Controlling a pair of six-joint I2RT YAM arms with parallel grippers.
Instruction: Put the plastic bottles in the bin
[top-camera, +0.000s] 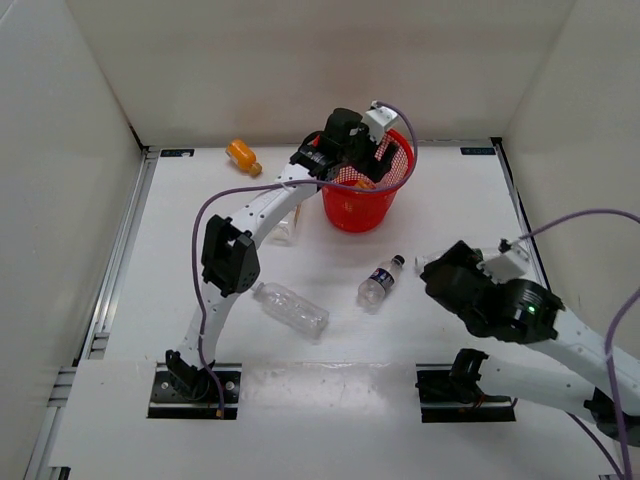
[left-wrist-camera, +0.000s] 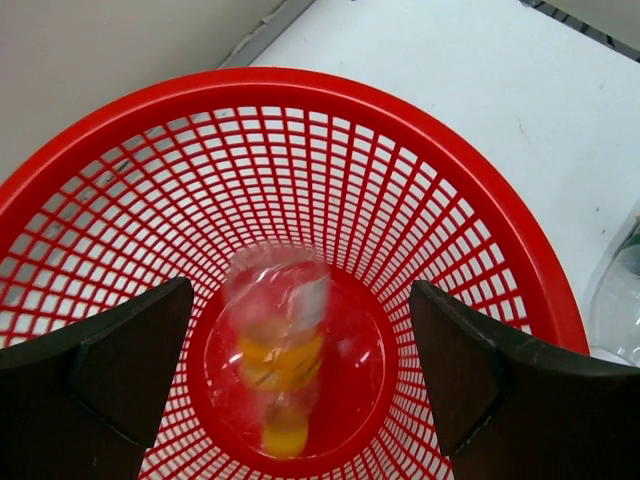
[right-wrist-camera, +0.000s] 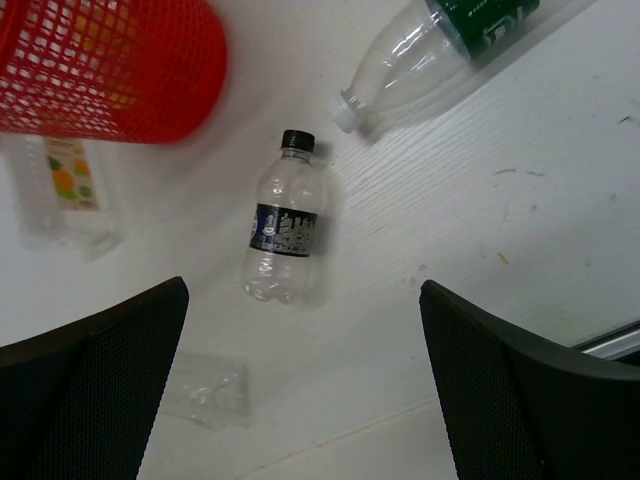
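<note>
— How many bottles do you count?
— Six, and one bin. Five bottles lie on the bench (top-camera: 450, 200); one is in the bin.
— Start at the near edge.
— The right gripper (right-wrist-camera: 305, 300) hangs over the near right part, its fingers spread wide with nothing in them. Toward the near edge, left of the middle, lies a plain clear bottle (top-camera: 290, 307). Around the bench's middle the black-labelled bottle (right-wrist-camera: 285, 230) lies on its side, cap toward the far edge. Close to it lies the green-labelled bottle (right-wrist-camera: 455, 40), mostly hidden under the right arm (top-camera: 560, 340) from above.
— Farther back?
— The squarish bottle (right-wrist-camera: 65, 190) sits near the bin, on the side facing the left edge, partly under the left arm (top-camera: 250, 215).
— And the bin?
— The red mesh bin (top-camera: 360, 205) stands upright toward the far edge, about midway along it. Inside is the yellow-capped bottle (left-wrist-camera: 275, 350), blurred, seen over the bin's floor. The left gripper (left-wrist-camera: 300, 300) hovers above the rim, fingers wide apart and empty.
— The last one?
— The orange bottle (top-camera: 243, 155) lies by the far edge, toward the far left corner.
</note>
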